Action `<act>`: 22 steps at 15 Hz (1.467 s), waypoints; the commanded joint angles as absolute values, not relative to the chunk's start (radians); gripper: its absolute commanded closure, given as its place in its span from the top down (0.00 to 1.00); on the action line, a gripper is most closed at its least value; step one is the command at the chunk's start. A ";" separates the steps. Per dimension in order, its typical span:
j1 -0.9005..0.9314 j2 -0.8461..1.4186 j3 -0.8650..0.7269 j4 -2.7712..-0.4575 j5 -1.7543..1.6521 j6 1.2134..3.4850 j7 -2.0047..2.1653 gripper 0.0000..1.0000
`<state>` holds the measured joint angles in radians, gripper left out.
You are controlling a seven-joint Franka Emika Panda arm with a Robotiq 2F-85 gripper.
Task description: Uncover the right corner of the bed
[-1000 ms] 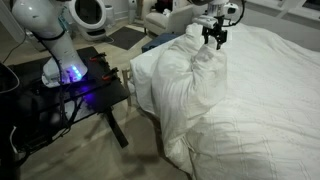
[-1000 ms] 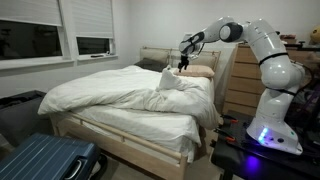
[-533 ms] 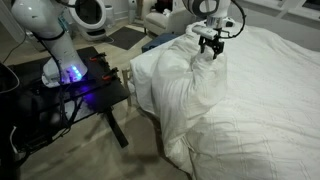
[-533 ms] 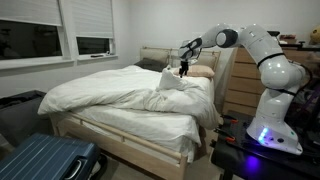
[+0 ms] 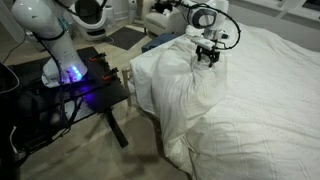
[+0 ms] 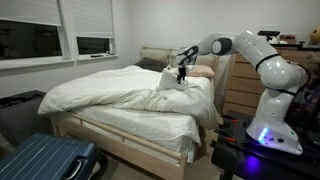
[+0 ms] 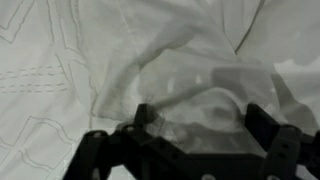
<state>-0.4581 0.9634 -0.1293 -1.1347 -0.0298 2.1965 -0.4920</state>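
Rumpled white duvet is heaped on the bed at its corner beside the black table's edge; my claw hangs open over the heap's peak.

White-shelled arm, black gripper
Rounded glossy white links meet at dark joint seams; the base glows blue-violet; the two fingers are black, angular and link-jointed.

I have the arm reaching far out from its base, elbow raised and wrist bent over, so the gripper points straight down, and my wrist view shows its two dark fingers spread wide apart.
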 commanded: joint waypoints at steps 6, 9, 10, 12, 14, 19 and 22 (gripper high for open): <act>-0.471 1.057 -0.135 -1.045 -0.056 2.370 -0.493 0.58; -0.474 1.039 -0.140 -1.040 -0.050 2.359 -0.468 0.34; -0.474 1.031 -0.145 -1.032 -0.050 2.337 -0.455 0.27; -0.474 1.018 -0.157 -1.017 -0.048 2.305 -0.424 0.12; -0.471 1.008 -0.175 -0.998 -0.051 2.244 -0.388 0.00; -0.472 1.000 -0.197 -0.930 -0.050 2.072 -0.308 0.00; -0.470 1.013 -0.207 -0.879 -0.054 1.998 -0.255 0.26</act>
